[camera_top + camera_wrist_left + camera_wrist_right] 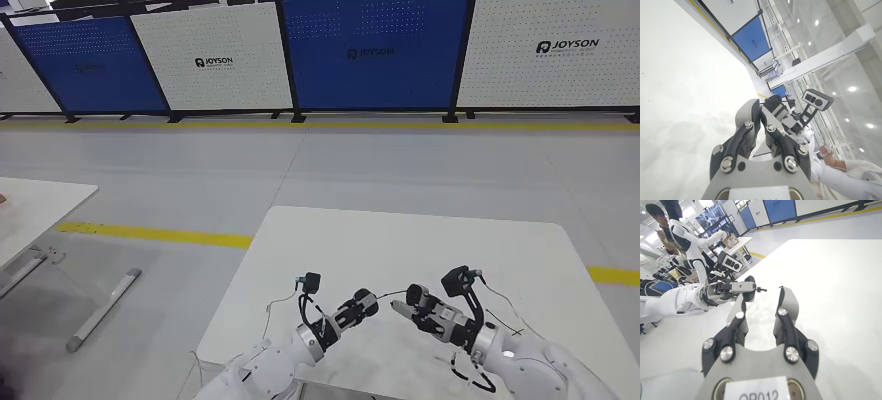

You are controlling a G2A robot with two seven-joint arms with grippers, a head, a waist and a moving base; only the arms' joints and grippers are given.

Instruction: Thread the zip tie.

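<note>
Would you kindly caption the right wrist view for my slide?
Open right tool faces the left tool, shut on a zip tie, above the table.

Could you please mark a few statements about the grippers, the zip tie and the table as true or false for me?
1. The left gripper is shut on the zip tie. True.
2. The right gripper is clamped shut. False: its jaws stand open.
3. The two grippers face each other over the white table. True.
4. The zip tie lies flat on the table. False: it is held in the left gripper, its end sticking out towards the right gripper.
</note>
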